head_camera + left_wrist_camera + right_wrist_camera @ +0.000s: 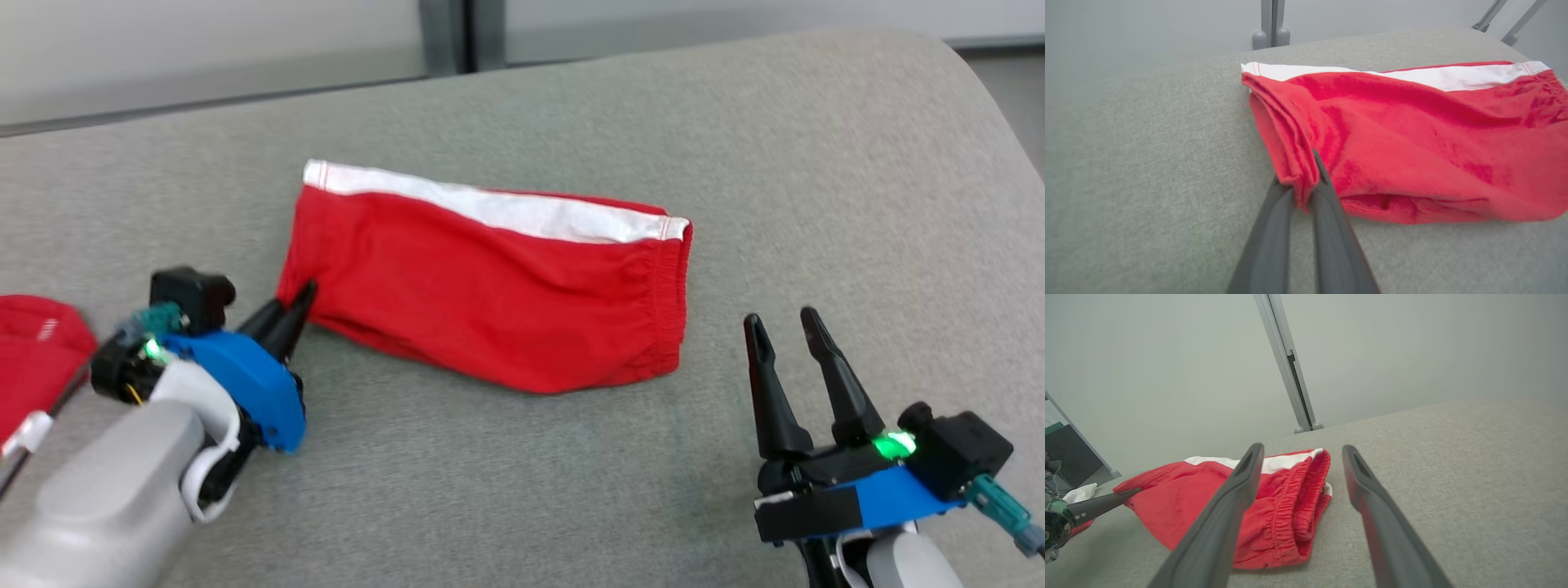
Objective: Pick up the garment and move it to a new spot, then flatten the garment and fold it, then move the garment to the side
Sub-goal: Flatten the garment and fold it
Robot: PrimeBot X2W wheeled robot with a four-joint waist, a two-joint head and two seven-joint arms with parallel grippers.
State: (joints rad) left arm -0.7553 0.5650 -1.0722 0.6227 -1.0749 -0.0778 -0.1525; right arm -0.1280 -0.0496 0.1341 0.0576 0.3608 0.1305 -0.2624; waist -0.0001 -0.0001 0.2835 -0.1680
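Head view: garment (490, 302) lies lengthwise left-right, waistband (671, 302) right.

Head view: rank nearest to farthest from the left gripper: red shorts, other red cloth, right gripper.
1. The red shorts: their left corner is pinched in the left gripper.
2. The other red cloth: at the left edge.
3. The right gripper: open, far right.

I can read no word, number or brand on the garment (490, 286). The small white marks on the other red cloth (41, 351) at my left are too blurred to make out.
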